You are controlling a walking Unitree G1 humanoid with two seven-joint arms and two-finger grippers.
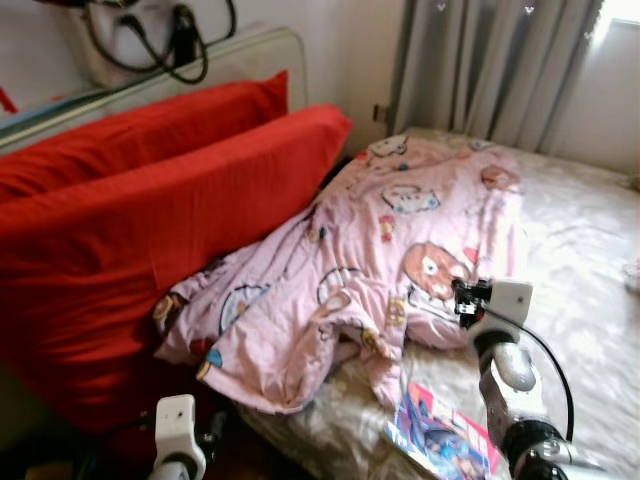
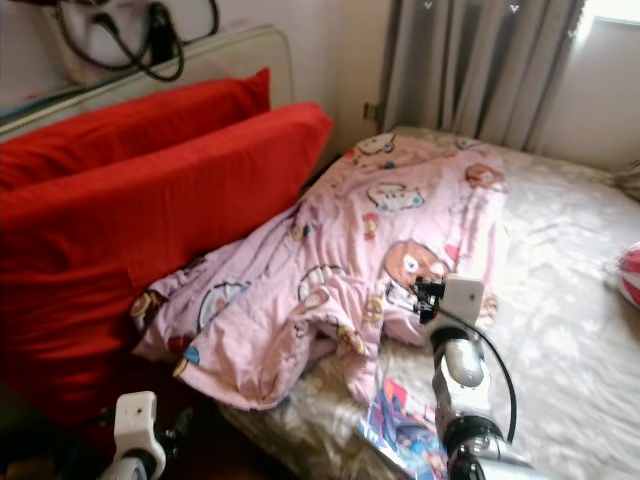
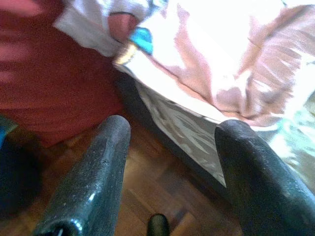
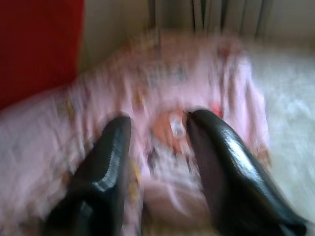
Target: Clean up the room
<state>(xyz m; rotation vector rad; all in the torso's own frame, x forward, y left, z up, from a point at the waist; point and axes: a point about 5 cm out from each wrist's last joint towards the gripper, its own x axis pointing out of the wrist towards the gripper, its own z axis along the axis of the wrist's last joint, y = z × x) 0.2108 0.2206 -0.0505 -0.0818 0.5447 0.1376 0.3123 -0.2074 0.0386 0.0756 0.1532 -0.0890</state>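
A crumpled pink blanket (image 1: 400, 250) with cartoon prints lies across the bed (image 1: 580, 230), and its lower corner hangs over the bed's near edge. Two big red pillows (image 1: 150, 220) lean against it on the left. A colourful magazine (image 1: 440, 435) rests at the bed's front edge. My right gripper (image 4: 157, 120) is raised over the blanket's near fold, open, with nothing between its fingers; this view is blurred. Down by the bed's corner my left gripper (image 3: 172, 128) hangs open above the wooden floor (image 3: 147, 196), near the blanket's hanging edge (image 3: 162, 88).
A pale bag with black straps (image 1: 150, 35) sits on top of the headboard behind the pillows. Grey curtains (image 1: 490, 70) hang at the back. A pink-and-red item (image 2: 630, 275) lies at the bed's right edge. The right half of the mattress is bare sheet.
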